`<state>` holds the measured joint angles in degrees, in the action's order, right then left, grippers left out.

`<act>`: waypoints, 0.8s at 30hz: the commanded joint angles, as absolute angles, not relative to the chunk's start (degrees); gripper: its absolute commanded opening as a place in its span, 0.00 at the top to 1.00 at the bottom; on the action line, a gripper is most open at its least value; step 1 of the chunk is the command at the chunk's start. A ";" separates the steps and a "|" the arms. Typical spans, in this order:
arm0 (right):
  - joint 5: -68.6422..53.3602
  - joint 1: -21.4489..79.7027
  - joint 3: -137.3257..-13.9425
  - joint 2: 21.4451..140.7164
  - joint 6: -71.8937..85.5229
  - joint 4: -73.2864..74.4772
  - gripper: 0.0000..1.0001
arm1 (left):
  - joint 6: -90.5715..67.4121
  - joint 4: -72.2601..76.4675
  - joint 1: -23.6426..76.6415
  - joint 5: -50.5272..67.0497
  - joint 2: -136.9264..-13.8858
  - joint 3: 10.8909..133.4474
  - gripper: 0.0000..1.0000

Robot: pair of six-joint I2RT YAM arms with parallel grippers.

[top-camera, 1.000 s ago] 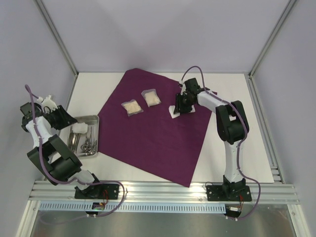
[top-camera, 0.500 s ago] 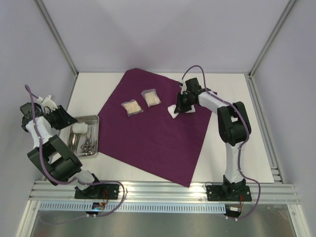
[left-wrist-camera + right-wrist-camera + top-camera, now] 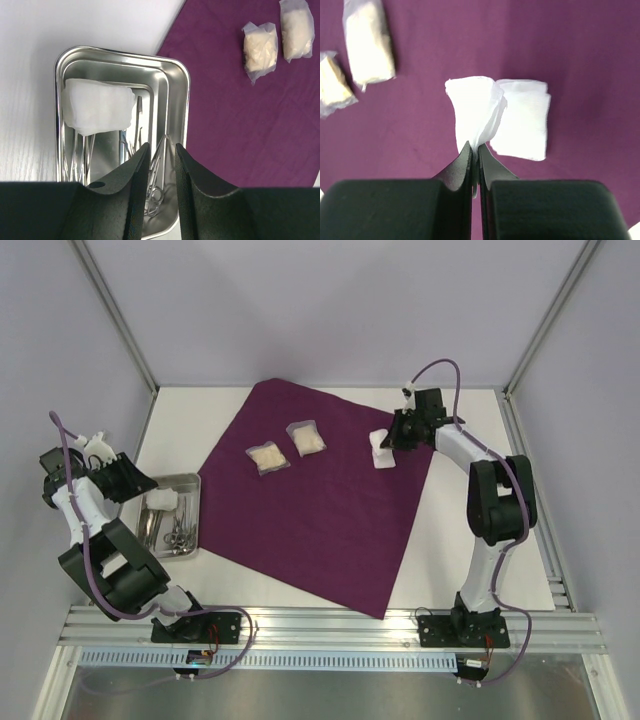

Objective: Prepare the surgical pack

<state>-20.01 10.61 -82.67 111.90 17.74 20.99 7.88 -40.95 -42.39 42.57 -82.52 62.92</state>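
My right gripper (image 3: 475,150) is clamped on a white gauze pad (image 3: 475,107), pinching one raised fold of it just above the surgical pack (image 3: 310,520). The pack lies opened out as a big purple sheet, set like a diamond across the middle of the table (image 3: 460,550), and the pad is by its far right edge. From my wrist I cannot tell whether the flat white square beside the fold is the same pad or a second one. Two sealed packets (image 3: 268,458) rest toward the sheet's far left edge. My left gripper (image 3: 157,155) hangs part-open and empty over the steel tray (image 3: 184,100) of instruments (image 3: 155,195) at the table's left edge. I judge I am loading the sheet: next, lay the pad flat near the packets and let go cleanly without dragging the cloth
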 commanded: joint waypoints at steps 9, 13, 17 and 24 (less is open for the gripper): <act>-19.87 9.84 -78.40 114.78 26.19 10.64 1.00 | 7.91 -40.52 -42.19 43.15 -81.48 63.98 0.65; -19.33 8.62 -73.75 113.47 29.70 5.90 0.99 | 7.73 -40.61 -42.10 43.50 -81.30 64.25 0.65; -18.99 8.61 -71.63 112.24 29.53 4.48 0.99 | 7.47 -40.34 -42.10 43.51 -81.47 64.34 0.65; -18.19 8.35 -71.72 112.50 28.92 5.53 1.00 | 6.77 -40.61 -42.19 44.65 -80.95 64.86 0.65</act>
